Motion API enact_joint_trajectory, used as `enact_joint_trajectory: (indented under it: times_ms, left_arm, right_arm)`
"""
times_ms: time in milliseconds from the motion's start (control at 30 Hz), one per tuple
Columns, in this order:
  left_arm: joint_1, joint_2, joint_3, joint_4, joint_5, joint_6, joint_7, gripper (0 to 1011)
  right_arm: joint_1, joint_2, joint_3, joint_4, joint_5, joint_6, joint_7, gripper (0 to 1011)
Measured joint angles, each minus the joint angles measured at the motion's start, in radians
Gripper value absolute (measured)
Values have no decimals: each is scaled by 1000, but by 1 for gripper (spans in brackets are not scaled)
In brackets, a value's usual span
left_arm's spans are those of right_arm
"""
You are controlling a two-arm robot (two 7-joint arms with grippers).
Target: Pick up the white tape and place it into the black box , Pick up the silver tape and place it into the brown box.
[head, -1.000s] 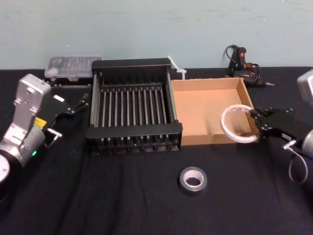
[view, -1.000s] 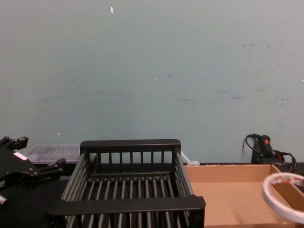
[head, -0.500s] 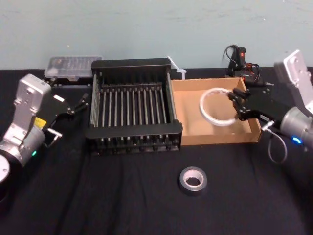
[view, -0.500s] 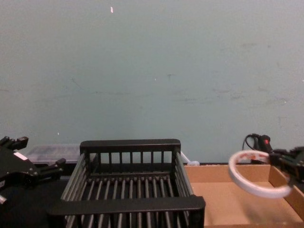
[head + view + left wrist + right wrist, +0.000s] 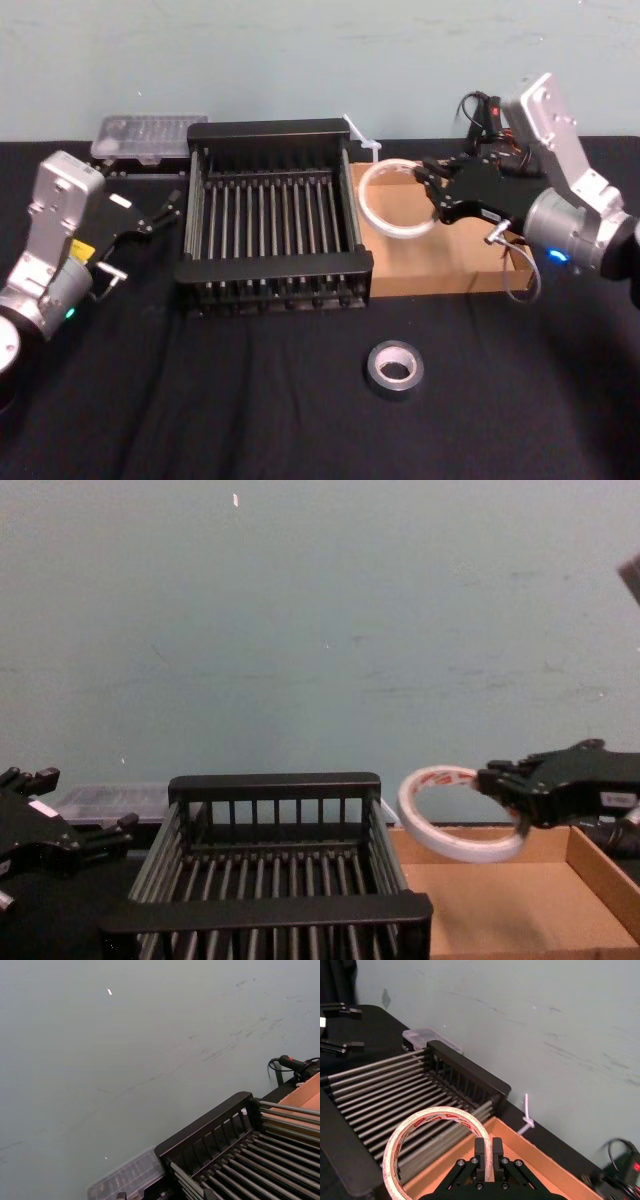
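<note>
My right gripper (image 5: 432, 192) is shut on the rim of the white tape (image 5: 366, 207), a thin ring with red print. It holds the ring in the air over the left end of the brown box (image 5: 430, 272), beside the right rim of the black box (image 5: 275, 268). The right wrist view shows the white tape (image 5: 437, 1112) hanging from the right gripper (image 5: 488, 1152) over the seam between the two boxes. The silver tape (image 5: 395, 390) lies flat on the black cloth in front of the boxes. My left gripper (image 5: 165, 212) rests open, left of the black box.
A clear plastic case (image 5: 150, 137) sits behind the black box at the left. A black tool with red parts and cables (image 5: 485, 120) lies behind the brown box. A white zip tie (image 5: 360, 135) sticks up between the boxes at the back.
The right gripper has carried the white tape up and to the left, from the brown box's right wall to above its left end. The left arm has not moved.
</note>
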Motion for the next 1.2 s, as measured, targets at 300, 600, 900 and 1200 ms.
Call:
enact_joint_trajectory:
  times_ms: [300,600,900,1200]
  left_arm:
    - [0,0,0,0,0,0,0,1001]
    - [0,0,0,0,0,0,0,1001]
    - [0,0,0,0,0,0,0,1001]
    - [0,0,0,0,0,0,0,1001]
  right_arm:
    - [73,-44,-51,76,-19,-9,14,93]
    - [128,-86,-88,145,-33,-22,26,93]
    - [167,-122,-115,199,-40,-36,37,93]
    - [200,-158,-137,241,-40,-60,52,94]
